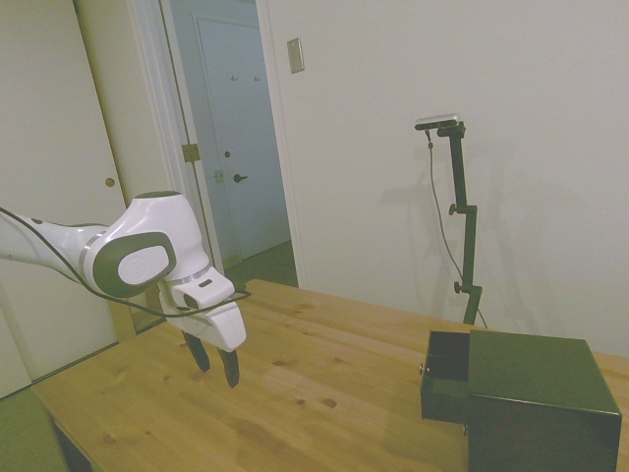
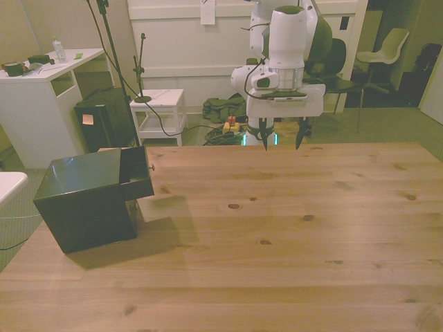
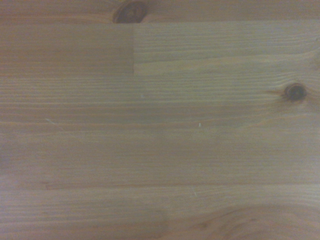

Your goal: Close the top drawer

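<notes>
Nothing done yet: top drawer [image 2: 136,173] protruding at left of front view, gripper [image 2: 282,142] well apart at upper centre, fingers spread, empty.

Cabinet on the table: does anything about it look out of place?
Yes. The top drawer sticks out of the dark cabinet, pulled partly open. The gripper, open, hangs apart from it over bare wooden table.

The light is soft and a bit dim, with a yellow-green tint. In the front view the cabinet [image 2: 86,200] drops a dark shadow on the desk [image 2: 291,228], toward the front view's right. The wrist view shows slightly blurry wood grain.
</notes>
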### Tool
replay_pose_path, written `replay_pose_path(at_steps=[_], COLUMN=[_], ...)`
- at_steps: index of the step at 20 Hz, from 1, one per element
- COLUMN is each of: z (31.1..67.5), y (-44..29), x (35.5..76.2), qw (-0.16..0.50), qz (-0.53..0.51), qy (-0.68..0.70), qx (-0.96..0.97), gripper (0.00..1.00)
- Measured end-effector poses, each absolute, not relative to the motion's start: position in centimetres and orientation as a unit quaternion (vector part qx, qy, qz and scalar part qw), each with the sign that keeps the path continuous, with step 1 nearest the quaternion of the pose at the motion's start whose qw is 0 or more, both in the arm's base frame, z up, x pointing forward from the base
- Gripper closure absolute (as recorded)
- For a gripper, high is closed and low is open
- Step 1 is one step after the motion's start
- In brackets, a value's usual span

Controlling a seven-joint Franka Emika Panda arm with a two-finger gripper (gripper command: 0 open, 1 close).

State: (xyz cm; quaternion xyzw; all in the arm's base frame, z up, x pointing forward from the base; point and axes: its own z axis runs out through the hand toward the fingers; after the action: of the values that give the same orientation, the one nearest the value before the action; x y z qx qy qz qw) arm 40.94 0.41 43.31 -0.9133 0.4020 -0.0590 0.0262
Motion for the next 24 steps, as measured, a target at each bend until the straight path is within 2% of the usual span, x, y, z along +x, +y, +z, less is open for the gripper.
replay_pose_path(at_steps=[4, 9, 16, 24], z=[43.6, 45.0, 45.1, 46.2], y=[0.3, -1.5, -8.7, -17.4], x=[41.4, 44.3, 49.0, 49.9], qw=[0.028, 0.035, 0.0, -0.012], qz=[-0.06, -0.068, -0.094, -0.113], qy=[0.41, 0.455, 0.577, 0.656], qx=[-0.91, -0.887, -0.811, -0.746], gripper=[0.0, 0.0, 0.0, 0.0])
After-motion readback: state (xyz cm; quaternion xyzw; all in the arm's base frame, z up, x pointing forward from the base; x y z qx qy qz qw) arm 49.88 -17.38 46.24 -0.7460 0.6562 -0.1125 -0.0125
